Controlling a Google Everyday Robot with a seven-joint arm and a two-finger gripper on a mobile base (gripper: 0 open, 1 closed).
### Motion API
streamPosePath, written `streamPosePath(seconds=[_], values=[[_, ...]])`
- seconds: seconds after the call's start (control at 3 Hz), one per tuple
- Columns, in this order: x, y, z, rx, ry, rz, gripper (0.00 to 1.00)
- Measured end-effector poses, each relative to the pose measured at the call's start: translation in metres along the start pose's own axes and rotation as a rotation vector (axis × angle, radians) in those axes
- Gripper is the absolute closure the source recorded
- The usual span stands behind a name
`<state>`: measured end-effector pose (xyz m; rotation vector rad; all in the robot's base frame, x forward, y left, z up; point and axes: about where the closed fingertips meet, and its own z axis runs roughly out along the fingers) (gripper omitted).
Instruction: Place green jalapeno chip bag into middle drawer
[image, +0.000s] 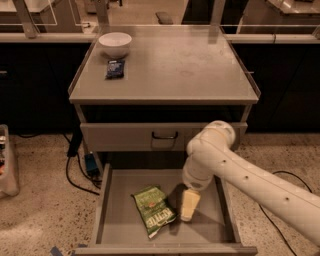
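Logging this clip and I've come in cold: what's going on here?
The robot's one arm reaches down into the open middle drawer. The green jalapeno chip bag lies flat on the drawer floor, and the gripper hangs just to its right, low in the drawer. So the bag looks placed already. The drawer above, with a black handle, is shut. On the cabinet top sit a white bowl and a small dark blue packet.
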<state>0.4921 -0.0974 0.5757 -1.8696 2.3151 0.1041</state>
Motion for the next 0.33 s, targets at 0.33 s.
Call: streamPosePath(seconds=[0.33], values=[[0.0448,-0.002,-0.055,0.08,-0.011,0.1,0.0]])
